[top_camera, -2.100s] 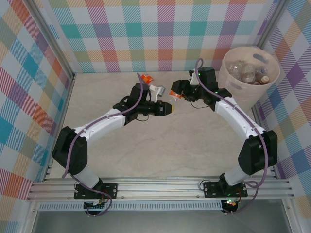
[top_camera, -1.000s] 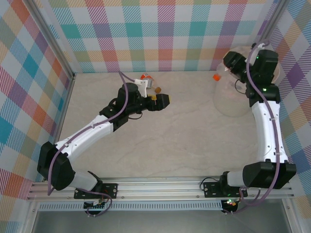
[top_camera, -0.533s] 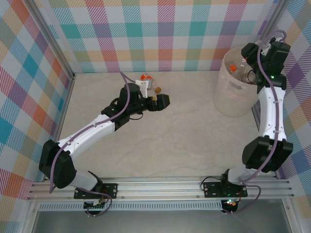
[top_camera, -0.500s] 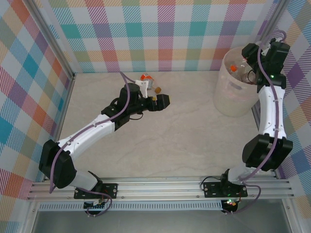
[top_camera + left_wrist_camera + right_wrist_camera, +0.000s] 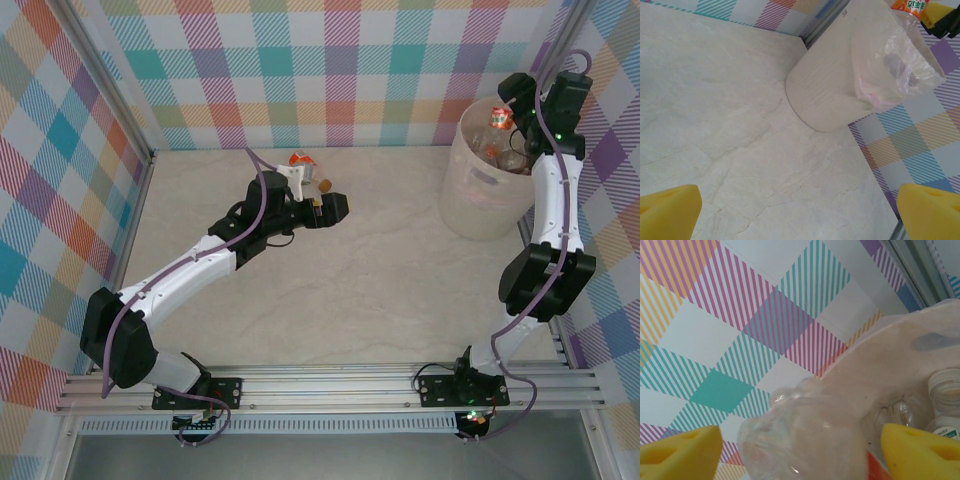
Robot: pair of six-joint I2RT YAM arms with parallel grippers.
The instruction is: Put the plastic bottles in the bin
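Right wrist: right hand (image 5: 800, 450) spread, bottle (image 5: 805, 432) loose between pads (image 5: 675, 452) over the bin (image 5: 905, 370); it could clip the rim (image 5: 862, 346) and fall outside; left hand (image 5: 799, 212) spread too.

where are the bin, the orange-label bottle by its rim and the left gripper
bin (image 5: 478, 205): top external view, on its outer wall.
orange-label bottle (image 5: 499, 116): top external view, on the label.
left gripper (image 5: 800, 212): left wrist view, midway between its yellow fingertips.

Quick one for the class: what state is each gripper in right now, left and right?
Left gripper: open, holding nothing.
Right gripper: open; a clear bottle sits between its pads with gaps either side, above the bin.
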